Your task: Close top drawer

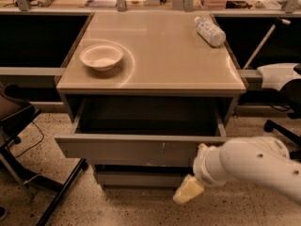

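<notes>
Nearest the viewer, at the table's front right corner, a smooth, rounded white robot arm (256,166) reaches in from the right. Its gripper (192,172) sits against the right end of the top drawer's front. Two cream, rubbery-looking fingertips (188,190) show, one high against the panel and one hanging low. The jaws look spread and hold nothing.

The top drawer (136,149) sticks out from under the table's top, nearly as wide as the table. It is a shallow grey metal tray with a flat front that has no handle and a few small pale scratches. Its dull grey inside is partly visible and appears empty. The task seems partly done: the drawer is out by only a modest stretch. What remains is a straight push until the front sits flush with the table's frame. Under it, a narrower grey drawer front (136,178) sits further back.

The table (160,36) has a smooth beige top with a soft sheen. At its left sits a shallow round white bowl (101,56). At its far right corner a clear plastic bottle (210,31) lies on its side.

Left of the table stands a dark chair (19,121), all on a speckled floor (263,211).
</notes>
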Available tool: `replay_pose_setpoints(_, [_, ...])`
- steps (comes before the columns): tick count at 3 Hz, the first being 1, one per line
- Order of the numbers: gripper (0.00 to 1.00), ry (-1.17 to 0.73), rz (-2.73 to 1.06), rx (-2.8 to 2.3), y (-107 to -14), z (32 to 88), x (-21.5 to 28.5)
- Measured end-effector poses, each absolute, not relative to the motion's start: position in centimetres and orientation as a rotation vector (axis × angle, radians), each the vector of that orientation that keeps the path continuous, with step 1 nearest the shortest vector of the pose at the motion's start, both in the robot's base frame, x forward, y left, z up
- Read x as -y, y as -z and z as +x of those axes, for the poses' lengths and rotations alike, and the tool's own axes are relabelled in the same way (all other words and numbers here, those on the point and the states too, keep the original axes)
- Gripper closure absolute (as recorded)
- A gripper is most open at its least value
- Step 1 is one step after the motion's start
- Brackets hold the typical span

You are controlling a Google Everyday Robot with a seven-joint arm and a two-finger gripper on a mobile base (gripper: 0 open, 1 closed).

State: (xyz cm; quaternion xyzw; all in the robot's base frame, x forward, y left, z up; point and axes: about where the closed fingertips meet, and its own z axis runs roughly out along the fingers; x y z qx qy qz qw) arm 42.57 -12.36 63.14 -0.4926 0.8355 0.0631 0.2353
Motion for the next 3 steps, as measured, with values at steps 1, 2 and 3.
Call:
replay_pose_setpoints(1, [0.00,-0.177,-1.351,-2.291,-63.3,43.4,12.1])
replay_pose_setpoints(2, [0.00,-0.252,-1.366,-2.310,-60.9,46.3,10.6])
replay_pose_setpoints(3, [0.00,-0.309,-1.375,-2.314,-59.2,49.0,8.8])
